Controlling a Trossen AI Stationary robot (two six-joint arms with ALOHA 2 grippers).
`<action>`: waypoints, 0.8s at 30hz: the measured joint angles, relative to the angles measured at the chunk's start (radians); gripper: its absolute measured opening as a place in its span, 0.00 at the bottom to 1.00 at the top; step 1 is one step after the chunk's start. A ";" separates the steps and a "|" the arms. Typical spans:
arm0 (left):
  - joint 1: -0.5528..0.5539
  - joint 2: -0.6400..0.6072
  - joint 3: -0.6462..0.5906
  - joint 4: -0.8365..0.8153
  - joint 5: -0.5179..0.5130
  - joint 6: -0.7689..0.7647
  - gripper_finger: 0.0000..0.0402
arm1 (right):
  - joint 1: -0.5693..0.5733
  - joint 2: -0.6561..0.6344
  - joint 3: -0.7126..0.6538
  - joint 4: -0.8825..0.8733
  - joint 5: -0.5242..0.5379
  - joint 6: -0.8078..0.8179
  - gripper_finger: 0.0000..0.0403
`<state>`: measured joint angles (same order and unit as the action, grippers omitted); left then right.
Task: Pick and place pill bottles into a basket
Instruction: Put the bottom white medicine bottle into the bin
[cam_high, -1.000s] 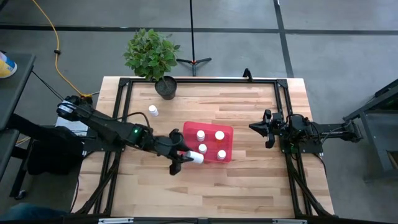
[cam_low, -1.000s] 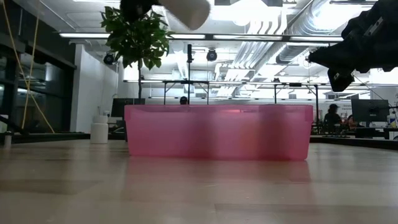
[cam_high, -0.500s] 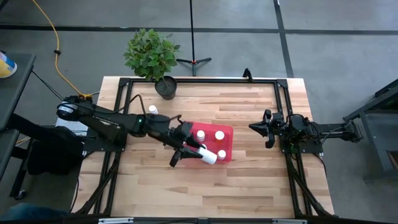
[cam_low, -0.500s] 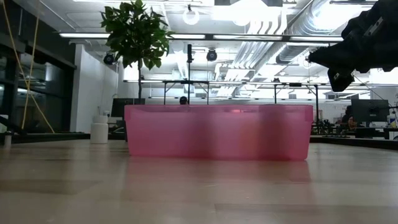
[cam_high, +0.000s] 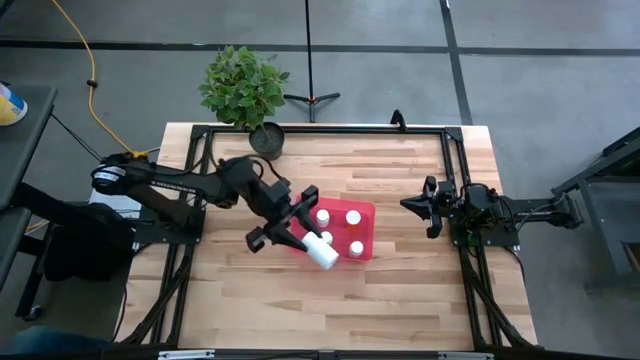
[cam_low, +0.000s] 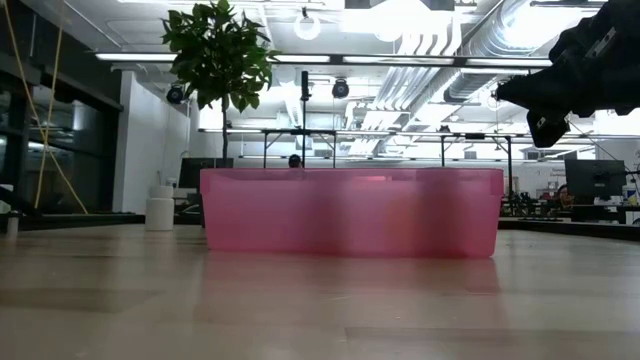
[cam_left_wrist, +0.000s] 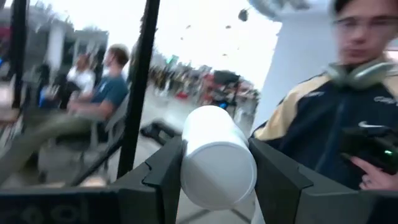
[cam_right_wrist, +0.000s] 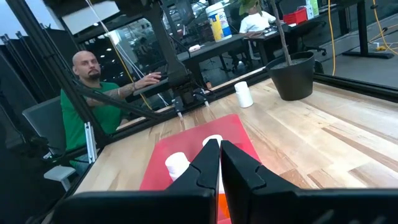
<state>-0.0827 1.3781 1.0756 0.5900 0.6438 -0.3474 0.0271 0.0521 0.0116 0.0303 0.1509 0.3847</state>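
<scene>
The light wooden table (cam_high: 400, 290) fills the middle of the high view, and the red-pink rectangular plastic basket (cam_high: 362, 212) sits at its centre; in the low view its translucent wall (cam_low: 350, 212) spans the middle of the frame. The dark left arm reaches in from the left edge, and the left gripper (cam_high: 311, 243) hangs over the basket's lower-left corner, its fingers clamped on a white-capped cylindrical pill bottle (cam_high: 322, 250). The left wrist view shows that bottle (cam_left_wrist: 216, 163) wedged between the two dark fingers, cap end towards the camera and lying on its side rather than upright.

Four white caps already show inside the basket, two in its upper half (cam_high: 322, 214) and two in the lower half (cam_high: 357, 247). One more white bottle (cam_right_wrist: 243, 95) stands on the bare table near the dark round plant pot (cam_high: 266, 141), at the upper left of the table.

The step in hand looks like lifting the held bottle up high. To do it well, the gripper should be carried a little further towards the basket's centre, so the bottle clears the near wall. It should also come low before the fingers part, since a bottle released on its side may roll or knock the standing ones.

The right gripper (cam_high: 432, 208) waits at the right of the table, fingers pressed together on nothing.
</scene>
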 joint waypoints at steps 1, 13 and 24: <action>0.004 0.000 0.000 0.033 0.015 0.000 0.49 | 0.000 0.000 0.000 0.000 0.000 0.000 0.02; 0.005 0.000 0.000 0.053 0.103 -0.024 0.49 | 0.000 0.000 0.000 0.000 0.000 0.009 0.02; 0.046 0.000 0.000 -0.206 -0.009 -0.081 0.49 | 0.000 0.000 0.000 0.001 0.008 0.003 0.02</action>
<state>-0.0367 1.3777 1.0760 0.3838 0.6345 -0.4289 0.0269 0.0521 0.0116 0.0315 0.1592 0.3874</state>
